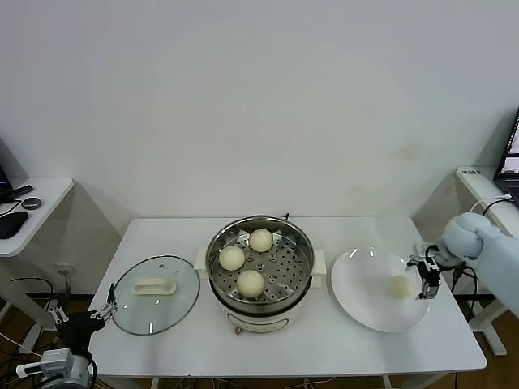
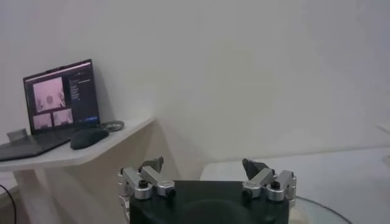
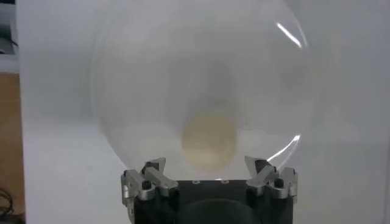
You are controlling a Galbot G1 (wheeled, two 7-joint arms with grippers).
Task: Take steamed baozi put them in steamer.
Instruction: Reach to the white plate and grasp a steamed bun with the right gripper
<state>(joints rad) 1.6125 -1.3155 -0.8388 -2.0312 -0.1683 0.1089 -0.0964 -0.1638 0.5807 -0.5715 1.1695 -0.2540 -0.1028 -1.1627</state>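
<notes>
Three baozi are sitting on the perforated tray inside the steamer (image 1: 259, 263), which is standing at the middle of the white table (image 1: 324, 348): one (image 1: 261, 240) toward the back, one (image 1: 232, 258) on the robot's left side of the tray, and one (image 1: 250, 282) toward the front. The fourth baozi (image 1: 400, 286) is lying on the white plate (image 1: 365, 304), on the side of the plate away from the steamer, and the plate is sitting just beside the steamer on the robot's right. The right gripper (image 1: 427, 281) is hanging over the plate's outer edge, just beside that baozi, with its fingers spread apart and nothing between them; in the right wrist view the baozi (image 3: 209, 139) is showing ahead of the two open fingertips (image 3: 153, 167), apart from them, on the plate (image 3: 140, 73). The glass lid (image 1: 156, 294) with its white handle is lying flat on the table on the robot's left of the steamer. The left gripper (image 1: 104, 306) is waiting raised at the table's left front corner, near the lid's edge, released and holding nothing; its wrist view is showing its parted fingertips (image 2: 152, 165) pointing toward a side desk (image 2: 67, 152) carrying a laptop (image 2: 58, 100) and a mouse (image 2: 89, 137).
</notes>
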